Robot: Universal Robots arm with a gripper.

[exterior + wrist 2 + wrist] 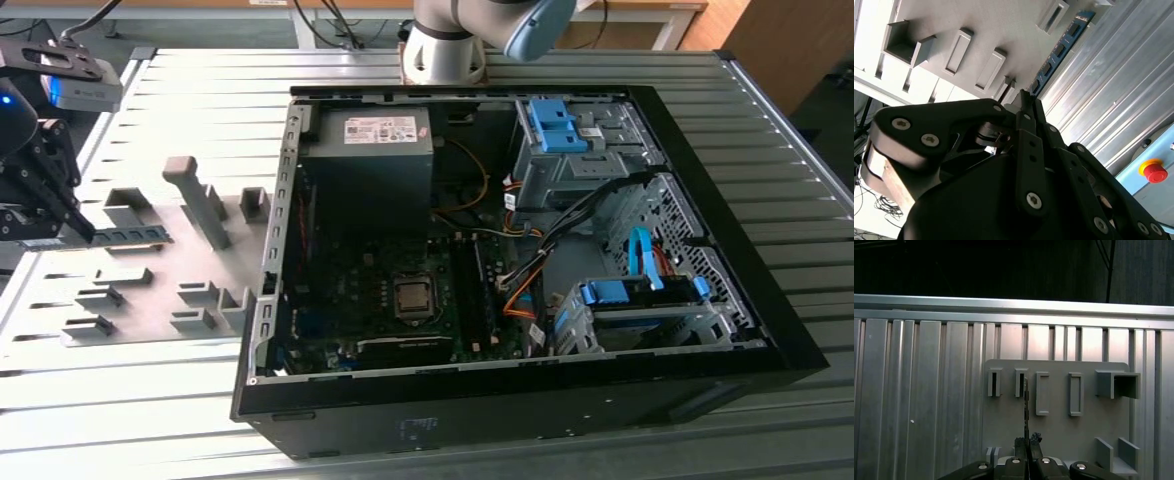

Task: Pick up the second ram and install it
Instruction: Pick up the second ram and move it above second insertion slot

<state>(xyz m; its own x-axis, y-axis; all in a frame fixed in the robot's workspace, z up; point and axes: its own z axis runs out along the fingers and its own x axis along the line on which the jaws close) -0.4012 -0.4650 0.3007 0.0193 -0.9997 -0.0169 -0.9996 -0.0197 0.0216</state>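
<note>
- The tool [83,236] sits at the exterior view's left edge, about mid-height, over the grey holder plate [154,268] on the ribbed metal tabletop [200,110].
- Its fingers are pressed together around the middle of the ram stick [136,235]. The second wrist view shows this best: the tool [1024,97] pinches the stick near its middle, and the blue-green ram stick [1060,49], with its row of dark chips, runs straight out from the fingertips.
- In the first wrist view the ram stick [1026,405] appears edge-on as a thin line rising from the tool [1027,441]. The grip is across the board's flat faces, probably so the contact edge stays free for a slot.
- The stick lies over the holder plate [1054,440], just beside one of its slotted blocks [1020,383]. These blocks seem made to stand sticks on edge where fingers can reach them.
- The stick is clear of the plate, not touching it.
- The open computer case [534,395] lies well apart, filling the frame's centre and right. It rests on its side with the circuit board [387,290] facing up, so a stick can go in from above.
- The pick-up looks done or nearly done; the fitting has not begun.
</note>
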